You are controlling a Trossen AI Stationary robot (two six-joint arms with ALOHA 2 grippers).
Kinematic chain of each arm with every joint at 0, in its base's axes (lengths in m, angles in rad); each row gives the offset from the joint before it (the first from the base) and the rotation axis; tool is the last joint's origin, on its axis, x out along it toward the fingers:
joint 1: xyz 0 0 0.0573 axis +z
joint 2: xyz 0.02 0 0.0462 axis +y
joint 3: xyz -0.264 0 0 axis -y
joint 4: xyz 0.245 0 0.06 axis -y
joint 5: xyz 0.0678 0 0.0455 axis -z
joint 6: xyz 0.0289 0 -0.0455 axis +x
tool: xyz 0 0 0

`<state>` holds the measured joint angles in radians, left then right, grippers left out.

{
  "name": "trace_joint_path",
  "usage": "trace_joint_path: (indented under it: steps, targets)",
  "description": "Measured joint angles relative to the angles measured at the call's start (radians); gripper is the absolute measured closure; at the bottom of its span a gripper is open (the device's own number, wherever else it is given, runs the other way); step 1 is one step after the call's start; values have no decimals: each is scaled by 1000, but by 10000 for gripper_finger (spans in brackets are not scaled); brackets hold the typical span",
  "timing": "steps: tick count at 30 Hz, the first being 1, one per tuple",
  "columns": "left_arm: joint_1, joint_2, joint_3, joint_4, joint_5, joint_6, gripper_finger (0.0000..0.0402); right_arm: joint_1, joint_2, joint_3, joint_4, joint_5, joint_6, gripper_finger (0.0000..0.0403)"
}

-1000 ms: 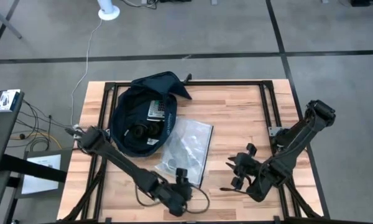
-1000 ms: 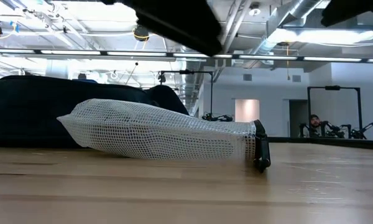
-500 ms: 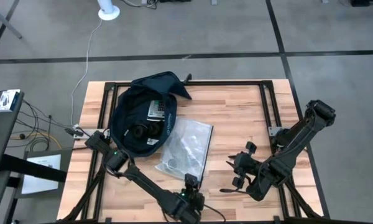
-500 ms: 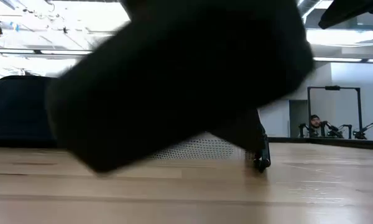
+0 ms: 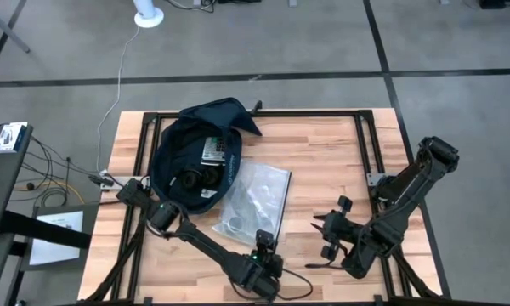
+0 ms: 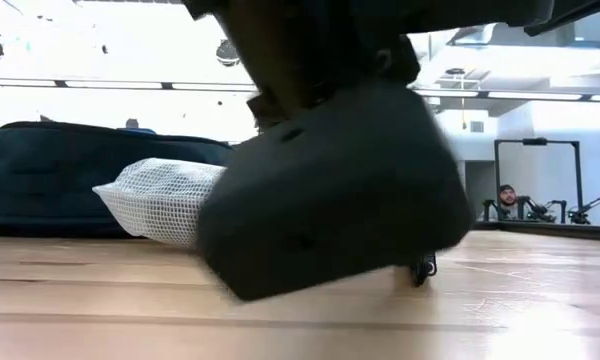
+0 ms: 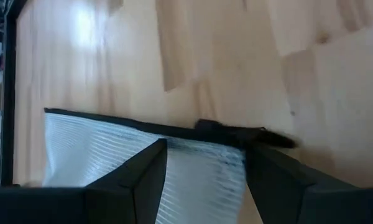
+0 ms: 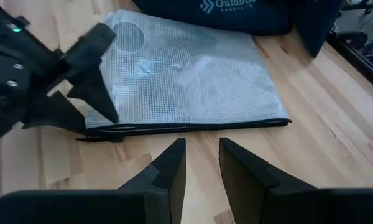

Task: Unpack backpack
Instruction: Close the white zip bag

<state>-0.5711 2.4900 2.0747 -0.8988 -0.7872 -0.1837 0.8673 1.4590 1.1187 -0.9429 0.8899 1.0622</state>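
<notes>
Backpack [image 5: 191, 157] well beyond left gripper [image 5: 264, 240] (fingers apart, at pouch [image 5: 257, 200]).

We are seeing a pale wooden table [image 5: 323, 161] — smooth planks with a slight sheen. The backpack [image 5: 183, 153] is looking like soft matt cloth, the pouch [image 8: 186, 74] like glossy clear plastic with white mesh.
</notes>
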Motion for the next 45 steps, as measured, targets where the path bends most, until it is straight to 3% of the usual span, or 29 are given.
trace_joint_path:
  steps: [7, 13, 19, 23, 32, 38, 45]
  targets:
    - [21, 15, 0, -10, -8, 39, 210, 10, 0, 0, -5, 3, 2, 317]
    - [28, 15, 0, -17, -29, -59, 226, 11, 0, 0, -9, 6, 2, 317]
    - [33, 17, 13, -46, -26, -188, 326, 10, 0, 0, -9, 7, 2, 317]
    - [34, 17, 52, -54, 68, -181, 392, 10, 0, 0, -10, 7, 2, 317]
    - [33, 17, 281, -323, 167, -181, 400, -9, 0, 0, -22, 8, -8, 317]
    - [32, -130, 242, -353, 203, -222, 401, -24, -14, 0, 54, 10, -52, 317]
    - [32, -275, 242, -331, 192, -248, 401, -17, -60, 0, 291, 13, -344, 317]
